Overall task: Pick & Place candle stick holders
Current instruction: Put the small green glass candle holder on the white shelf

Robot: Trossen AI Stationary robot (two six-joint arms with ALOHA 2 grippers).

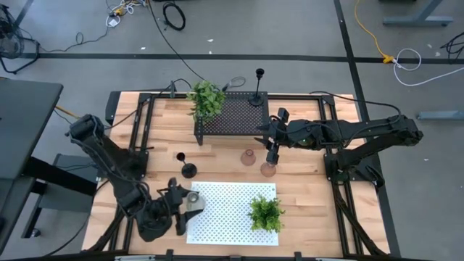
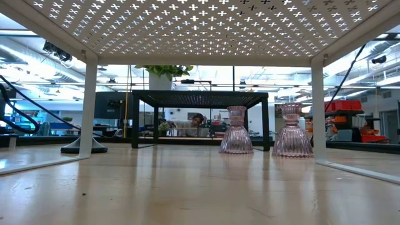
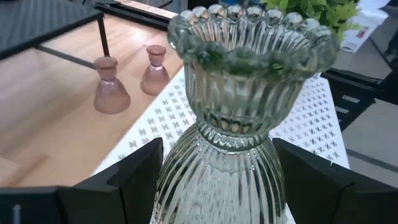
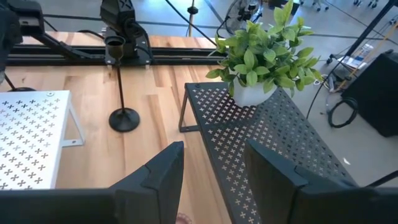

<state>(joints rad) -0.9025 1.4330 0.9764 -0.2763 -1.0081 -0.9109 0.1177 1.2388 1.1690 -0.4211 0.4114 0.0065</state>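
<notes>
High view. Wooden counter (image 1: 304,192) carries a black mesh rack (image 1: 233,116) at the far side and a white perforated stand (image 1: 232,210) at the near side. On the rack: a leafy plant (image 1: 206,99) at its left end and one slim black candle stick holder (image 1: 257,98) toward its right end. A second slim black holder (image 1: 188,169) stands on the bare wood between rack and stand. Two pink glass holders (image 1: 249,157) stand close together on the wood in front of the rack. A second plant (image 1: 266,212) sits on the white stand. Left tool (image 1: 187,210) is at the stand's far left corner, clamped on the olive-green glass holder (image 1: 193,197). Right tool (image 1: 273,148) hovers well above the right-hand pink holder.

Low view. Both pink holders (image 2: 237,131) stand upright on the wood, seen beneath the white stand, with the rack behind.

Left wrist view. Ribbed green glass holder (image 3: 239,118) sits between the two dark fingers (image 3: 134,180), upright, over the white stand.

Right wrist view. Right tool's fingers (image 4: 165,171) stand apart, holding nothing; rack, plant and a slim black holder (image 4: 123,115) lie beyond.
</notes>
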